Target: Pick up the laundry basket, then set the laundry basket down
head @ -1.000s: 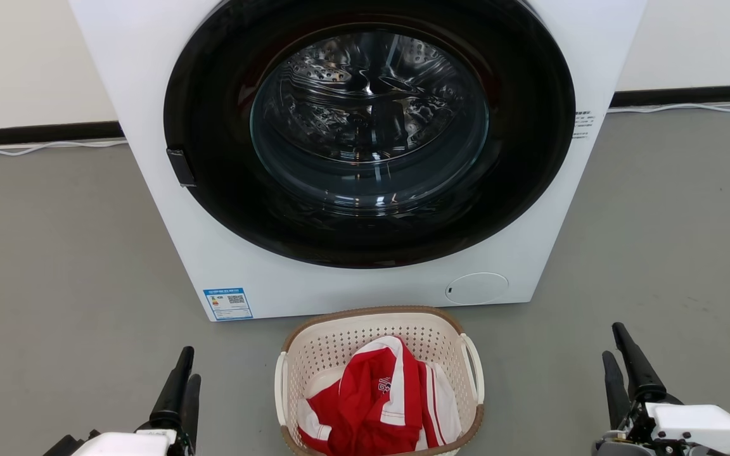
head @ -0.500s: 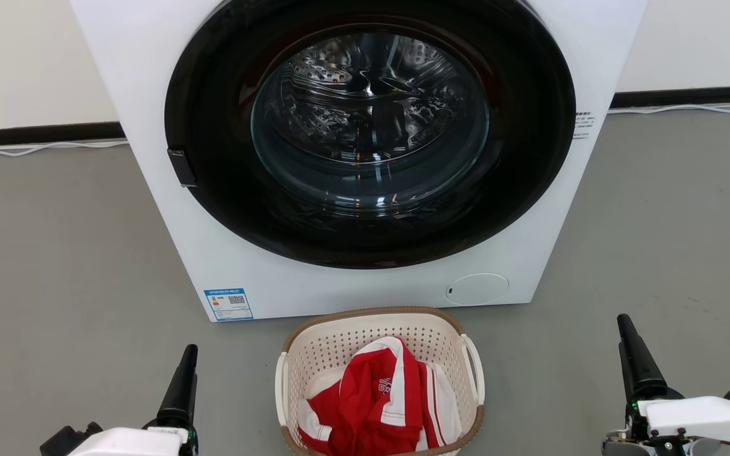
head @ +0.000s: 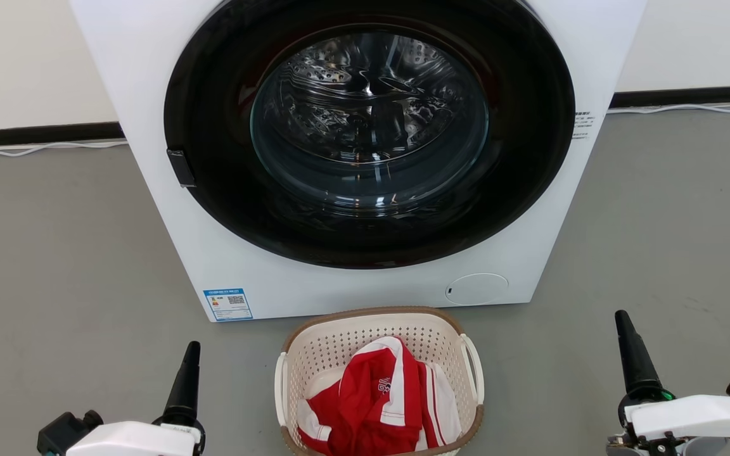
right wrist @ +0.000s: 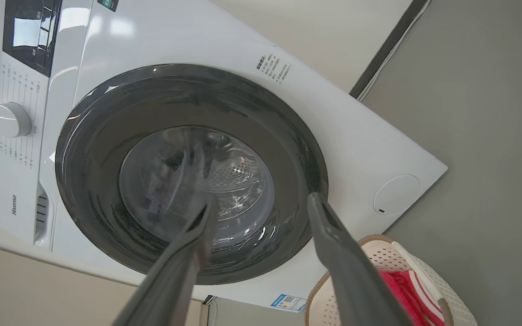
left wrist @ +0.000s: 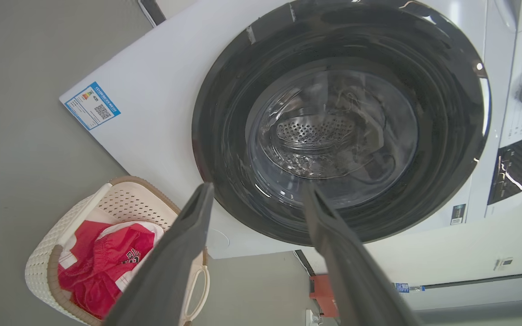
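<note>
Left gripper (left wrist: pixel 257 189) and right gripper (right wrist: pixel 261 201), jaws spread and empty, flank the cream perforated plastic laundry basket (head: pixel 339 342), well apart from it. The basket sits just before a white front-loading washing machine (head: pixel 149 209). Neither lifting nor set-down is yet begun.

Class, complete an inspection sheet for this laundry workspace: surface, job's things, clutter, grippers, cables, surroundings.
Surface: grey floor.
Job's things: laundry basket on the floor before the washing machine, holding a red-and-white garment.
Clutter: small orange object by the pale wall.
Grippers: left gripper and right gripper open, empty, either side of the basket, not touching it.
Cables: white cable along the wall base.
Surroundings: washing machine door shut; dark skirting.
</note>
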Controlling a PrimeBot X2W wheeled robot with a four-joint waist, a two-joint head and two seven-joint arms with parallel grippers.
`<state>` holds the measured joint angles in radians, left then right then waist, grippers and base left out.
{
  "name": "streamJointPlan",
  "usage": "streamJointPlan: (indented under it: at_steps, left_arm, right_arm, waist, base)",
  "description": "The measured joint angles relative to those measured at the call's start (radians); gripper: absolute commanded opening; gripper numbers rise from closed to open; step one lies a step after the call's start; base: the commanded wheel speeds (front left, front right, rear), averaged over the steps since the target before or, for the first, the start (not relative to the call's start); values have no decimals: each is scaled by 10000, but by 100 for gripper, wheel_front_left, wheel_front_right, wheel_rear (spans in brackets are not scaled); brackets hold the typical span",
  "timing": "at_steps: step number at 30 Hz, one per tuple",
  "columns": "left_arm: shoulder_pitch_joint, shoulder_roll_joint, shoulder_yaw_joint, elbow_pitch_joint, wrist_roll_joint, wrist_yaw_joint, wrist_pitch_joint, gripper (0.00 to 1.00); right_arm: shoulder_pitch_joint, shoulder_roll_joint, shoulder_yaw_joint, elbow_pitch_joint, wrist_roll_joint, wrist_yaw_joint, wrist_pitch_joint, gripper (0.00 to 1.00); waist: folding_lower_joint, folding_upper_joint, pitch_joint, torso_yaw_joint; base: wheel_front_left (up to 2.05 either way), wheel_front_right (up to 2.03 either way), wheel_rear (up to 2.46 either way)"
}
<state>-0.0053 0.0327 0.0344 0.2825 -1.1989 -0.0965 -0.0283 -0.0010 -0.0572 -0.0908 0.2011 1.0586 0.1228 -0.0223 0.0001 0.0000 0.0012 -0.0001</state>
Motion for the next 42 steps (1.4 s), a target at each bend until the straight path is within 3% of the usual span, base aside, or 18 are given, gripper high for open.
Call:
streamJointPlan:
  at_steps: [42]
  left_arm:
    - [15,25,2,-263,5450,-19,-1174,100]
  right_arm:
    - [-77,-702,681,-209,-5706,4,-1183,100]
  waist:
    - [-1,0,32,-50]
  base:
    - [0,0,0]
